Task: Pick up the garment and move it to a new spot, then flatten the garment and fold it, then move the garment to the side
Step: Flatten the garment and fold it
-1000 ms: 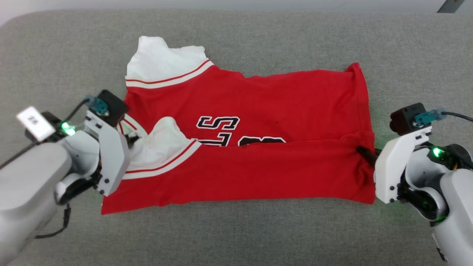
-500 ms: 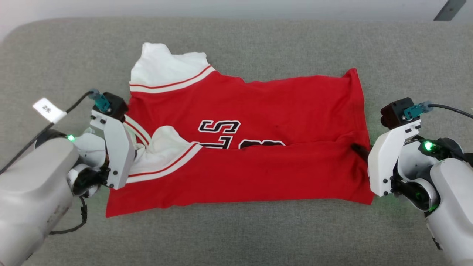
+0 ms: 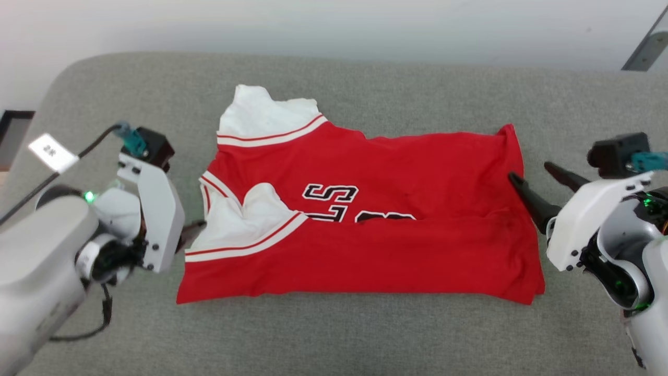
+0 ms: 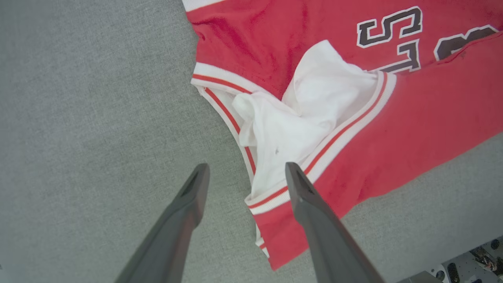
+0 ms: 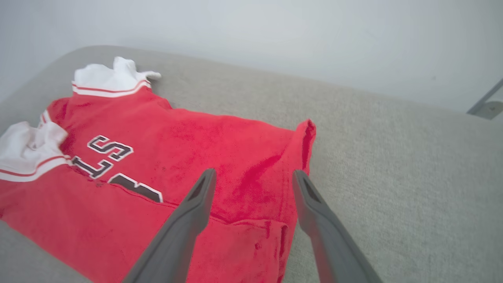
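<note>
The garment lies folded lengthwise over its lettering; the left gripper and right gripper flank its ends, jaws spread and empty, apparently leaving the fold to settle.

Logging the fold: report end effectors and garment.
Left end effector open. Right end effector open. Garment free on grey pad, near edge folded over lettering. Nothing in the way.

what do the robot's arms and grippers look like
Both arms are pale grey, with white wrist housings, green lights and a black camera block with a teal plug. The left gripper and right gripper each have two long dark tapering fingers. The left arm's black cable carries a white tag.
</note>
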{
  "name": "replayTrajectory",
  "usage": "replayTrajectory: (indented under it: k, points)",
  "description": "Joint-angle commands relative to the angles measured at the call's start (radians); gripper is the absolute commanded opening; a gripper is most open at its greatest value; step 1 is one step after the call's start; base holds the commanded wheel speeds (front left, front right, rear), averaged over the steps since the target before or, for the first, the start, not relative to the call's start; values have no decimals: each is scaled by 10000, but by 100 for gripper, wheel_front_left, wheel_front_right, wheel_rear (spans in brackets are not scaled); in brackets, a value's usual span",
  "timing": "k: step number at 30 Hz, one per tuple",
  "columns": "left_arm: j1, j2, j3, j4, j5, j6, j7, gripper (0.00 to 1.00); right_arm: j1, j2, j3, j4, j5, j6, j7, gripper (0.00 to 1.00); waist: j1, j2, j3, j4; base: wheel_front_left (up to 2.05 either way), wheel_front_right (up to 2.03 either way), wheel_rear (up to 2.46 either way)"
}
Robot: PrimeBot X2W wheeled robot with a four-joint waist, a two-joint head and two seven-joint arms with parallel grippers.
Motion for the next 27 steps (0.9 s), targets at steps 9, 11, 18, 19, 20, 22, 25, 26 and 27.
replayTrajectory:
  k: [9, 11, 18, 19, 20, 22, 25, 26, 27]
  points:
    - [1114, 1027, 12, -2246, -974, 1514, 858, 100, 1387, 921, -1731, -1733, -1231, -16, -1731, 100, 0, 0, -288, -63, 0, 0, 0]
    - [1365, 1089, 21, -2318, -1148, 1733, 852, 100, 1650, 1202, -2060, -2097, -1480, -16, -1931, 100, 0, 0, -246, -161, 0, 0, 0]
    - [2032, 957, 69, -1373, -1806, 1934, 821, 100, 2463, 1991, -2691, -3118, -2067, -16, -2347, 100, 0, 0, -17, -627, 0, 0, 0]
    - [2099, 927, 77, -1176, -1877, 1928, 797, 100, 2567, 2092, -2776, -3211, -2110, -16, -2335, 100, 0, 0, 20, -691, 0, 0, 0]
    - [2150, 896, 62, -981, -1887, 1887, 788, 100, 2678, 2192, -2883, -3290, -2155, -16, -2308, 100, 0, 0, 56, -746, 0, 0, 0]
    - [2264, 757, 127, -648, -2090, 1800, 719, 100, 2903, 2353, -3029, -3430, -2189, -16, -2207, 100, 0, 0, 129, -852, 0, 0, 0]
    - [2391, 553, 170, -177, -2247, 1680, 678, 100, 3192, 2503, -3228, -3607, -2278, -16, -2194, 100, 0, 0, 228, -957, 0, 0, 0]
    - [2439, 460, 131, -35, -2278, 1619, 712, 100, 3276, 2537, -3302, -3655, -2340, -16, -2197, 100, 0, 0, 255, -981, 0, 0, 0]
    - [2491, 368, 97, 109, -2339, 1604, 755, 100, 3347, 2538, -3370, -3714, -2451, -16, -2236, 100, 0, 0, 279, -997, 0, 0, 0]
